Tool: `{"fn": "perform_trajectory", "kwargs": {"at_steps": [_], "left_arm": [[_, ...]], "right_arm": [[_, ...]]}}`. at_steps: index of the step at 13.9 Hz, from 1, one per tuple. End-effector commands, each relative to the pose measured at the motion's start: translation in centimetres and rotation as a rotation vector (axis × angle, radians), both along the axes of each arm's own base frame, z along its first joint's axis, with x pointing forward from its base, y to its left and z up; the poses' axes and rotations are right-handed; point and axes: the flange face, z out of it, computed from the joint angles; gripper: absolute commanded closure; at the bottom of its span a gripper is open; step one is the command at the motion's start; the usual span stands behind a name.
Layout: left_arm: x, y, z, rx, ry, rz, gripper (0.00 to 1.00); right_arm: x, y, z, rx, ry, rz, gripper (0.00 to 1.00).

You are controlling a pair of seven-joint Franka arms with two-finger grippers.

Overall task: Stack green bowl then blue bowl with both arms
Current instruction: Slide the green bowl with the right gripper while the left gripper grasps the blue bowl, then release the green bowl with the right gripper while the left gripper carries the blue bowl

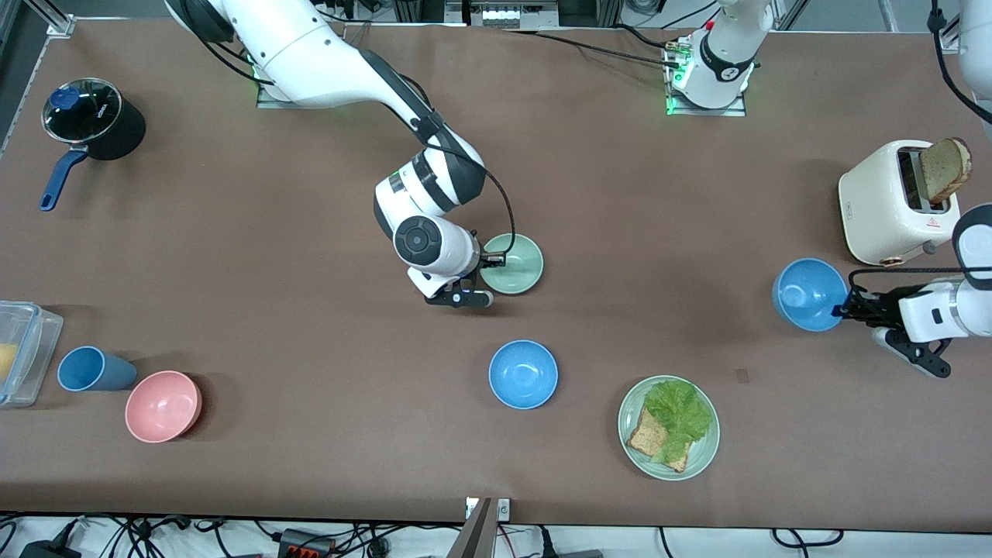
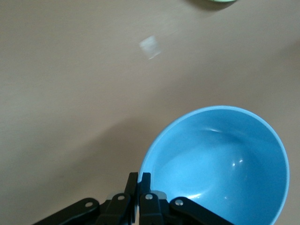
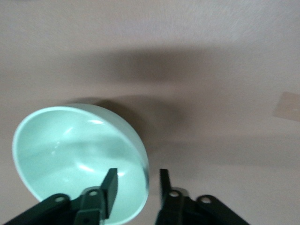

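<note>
1. jaws first, front view: your right gripper (image 1: 488, 267) stands parted astride the rim of the green bowl (image 1: 513, 264) at table centre, gripping nothing; it reads as a release. your left gripper (image 1: 841, 311) is clenched on the rim of a blue bowl (image 1: 808, 294), held tilted at the toaster's (image 1: 891, 205) seven o'clock. a second blue bowl (image 1: 523, 374) sits at the green one's six o'clock.
2. left wrist view: fingers (image 2: 132, 180) pinch that blue rim tight, likely for carrying.
3. right wrist view: fingers (image 3: 111, 182) straddle the green wall with gaps.
</note>
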Motion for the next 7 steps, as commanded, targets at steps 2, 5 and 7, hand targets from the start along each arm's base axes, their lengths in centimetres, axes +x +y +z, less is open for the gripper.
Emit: {"fn": "perform_trajectory", "kwargs": {"at_steps": [2, 5, 7], "left_arm": [[-0.4, -6.0, 3.2, -0.021, 0.050, 0.094, 1.00], [-1.2, -15.3, 5.1, -0.008, 0.124, 0.225, 1.00], [-1.8, -20.7, 6.5, 0.005, 0.159, 0.338, 1.00]], "right_arm": [[3.6, -4.9, 12.5, -0.029, -0.033, -0.042, 0.00], [6.6, -11.0, 19.9, -0.123, -0.119, -0.015, 0.00], [8.0, -16.0, 23.1, -0.157, -0.161, -0.004, 0.00]]}}
